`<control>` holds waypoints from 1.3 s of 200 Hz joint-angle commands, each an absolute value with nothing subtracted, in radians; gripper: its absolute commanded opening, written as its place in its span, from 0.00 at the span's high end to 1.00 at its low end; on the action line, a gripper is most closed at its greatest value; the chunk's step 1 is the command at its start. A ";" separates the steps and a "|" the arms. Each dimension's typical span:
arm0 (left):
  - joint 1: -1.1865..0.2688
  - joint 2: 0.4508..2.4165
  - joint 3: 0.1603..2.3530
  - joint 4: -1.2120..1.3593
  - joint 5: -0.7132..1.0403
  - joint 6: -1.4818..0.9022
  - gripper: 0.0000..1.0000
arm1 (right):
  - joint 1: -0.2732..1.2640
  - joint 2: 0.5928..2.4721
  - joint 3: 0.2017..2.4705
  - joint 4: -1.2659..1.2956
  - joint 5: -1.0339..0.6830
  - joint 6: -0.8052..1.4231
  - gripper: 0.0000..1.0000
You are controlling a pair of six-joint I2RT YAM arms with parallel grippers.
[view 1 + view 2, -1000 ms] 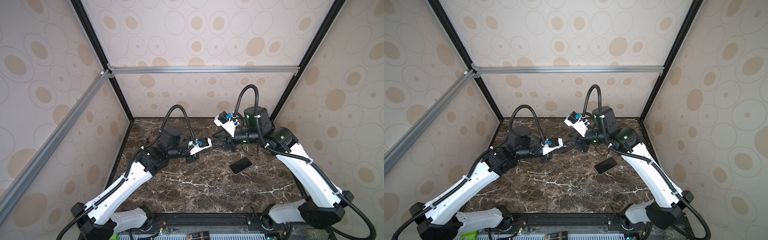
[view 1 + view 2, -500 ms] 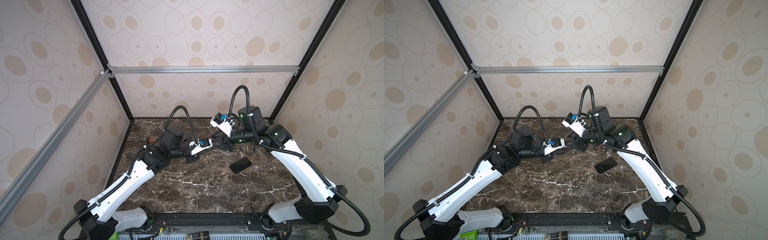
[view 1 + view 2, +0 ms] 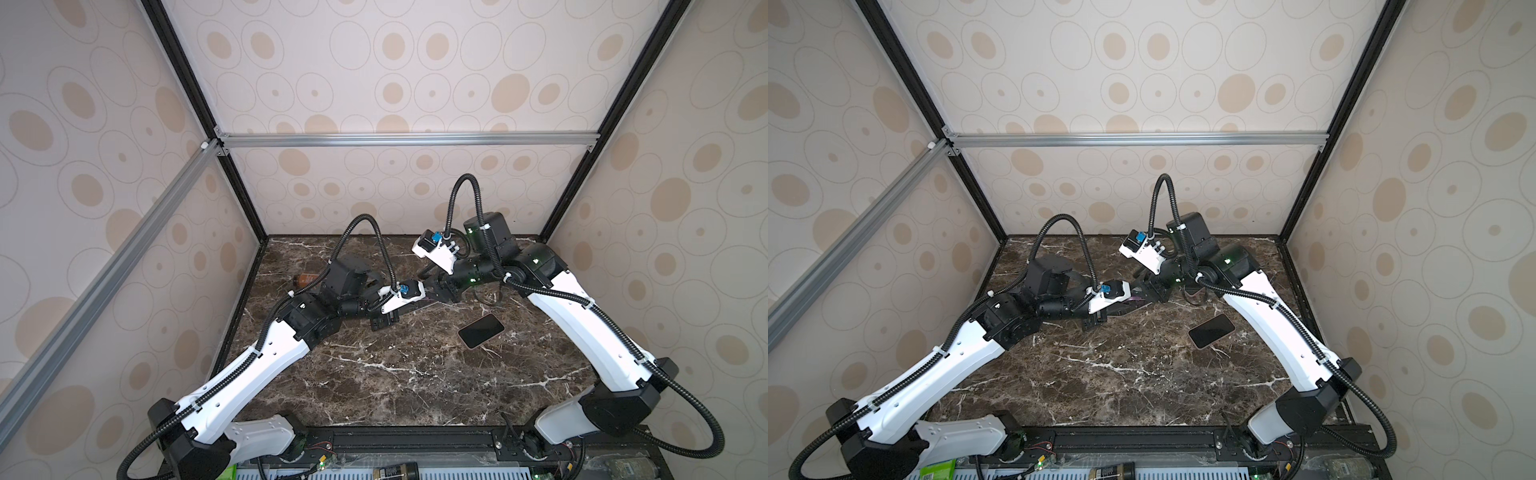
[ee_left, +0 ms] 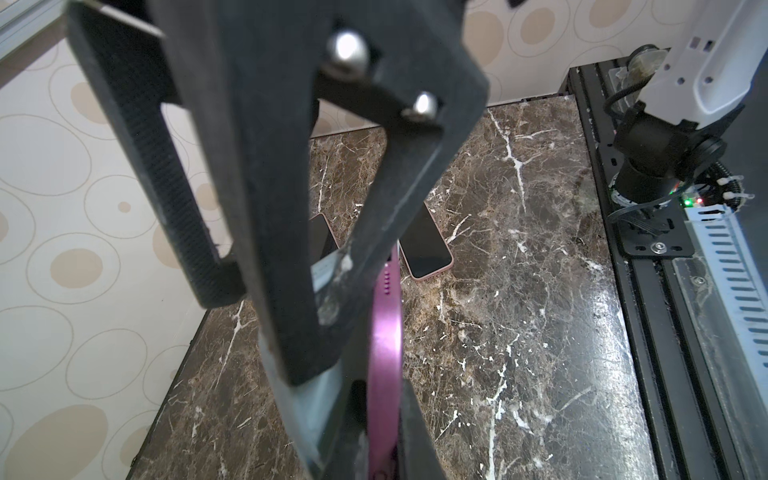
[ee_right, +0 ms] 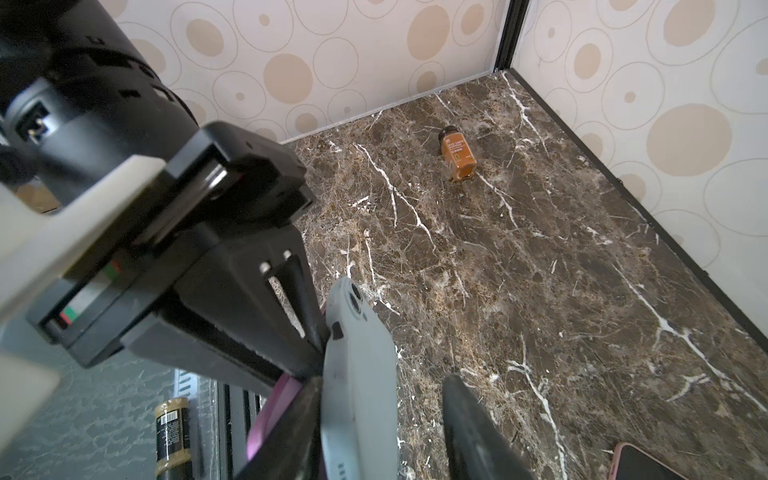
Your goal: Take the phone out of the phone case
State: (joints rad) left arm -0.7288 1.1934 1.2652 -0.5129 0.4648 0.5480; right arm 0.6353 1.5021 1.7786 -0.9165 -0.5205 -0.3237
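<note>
While stretched inward with tips meeting over the bench (image 3: 395, 374): left fingers (image 4: 415, 436) pressed onto purple phone (image 4: 384, 332), edge-up; grey phone case (image 5: 357, 374) bowed away from it; right fingers (image 5: 469, 424) spread astride that case, one touching, one apart. Second phone (image 3: 481, 330) flat on bench; amber bottle (image 5: 457, 153) lying sideways, brown contents.

The polished dark-brown marble counter (image 3: 395, 374), veined white, shines with soft reflections. The slim purple phone (image 4: 384, 332) has a smooth, glossy metallic edge. The curved grey phone case (image 5: 357, 374) looks matt and rubbery. Toward 3 o'clock, the flat pink-rimmed second phone (image 3: 481, 331) shows a glossy black glass face.
</note>
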 commanded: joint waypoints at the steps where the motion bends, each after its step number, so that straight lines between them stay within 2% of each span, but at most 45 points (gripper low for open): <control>1: -0.744 1.151 1.310 -0.372 0.512 0.582 1.00 | 0.627 1.511 1.762 -1.004 -0.458 -0.348 0.52; 61: -0.745 1.146 1.304 -0.358 0.509 0.577 1.00 | 0.599 1.530 1.755 -1.022 -0.572 -0.311 0.51; 85: -0.745 1.146 1.305 -0.350 0.506 0.567 1.00 | 0.600 1.532 1.742 -1.013 -0.550 -0.302 0.53; 115: -0.744 1.137 1.295 -0.342 0.499 0.559 1.00 | 0.599 1.504 1.718 -0.995 -0.526 -0.312 0.60; 174: -0.745 1.131 1.285 -0.321 0.521 0.546 1.00 | 0.565 1.477 1.667 -0.906 -0.602 -0.238 0.71; 239: -0.731 1.088 1.262 -0.310 0.742 0.511 1.00 | 0.468 1.433 1.602 -0.750 -0.712 -0.087 0.82; 260: -0.715 1.062 1.228 -0.258 0.780 0.475 1.00 | 0.449 1.420 1.578 -0.717 -0.680 -0.058 0.86</control>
State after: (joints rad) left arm -0.7311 1.1130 1.2434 -0.3862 0.6624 0.5083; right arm 0.4648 1.4567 1.6016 -0.7845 -0.6838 -0.1184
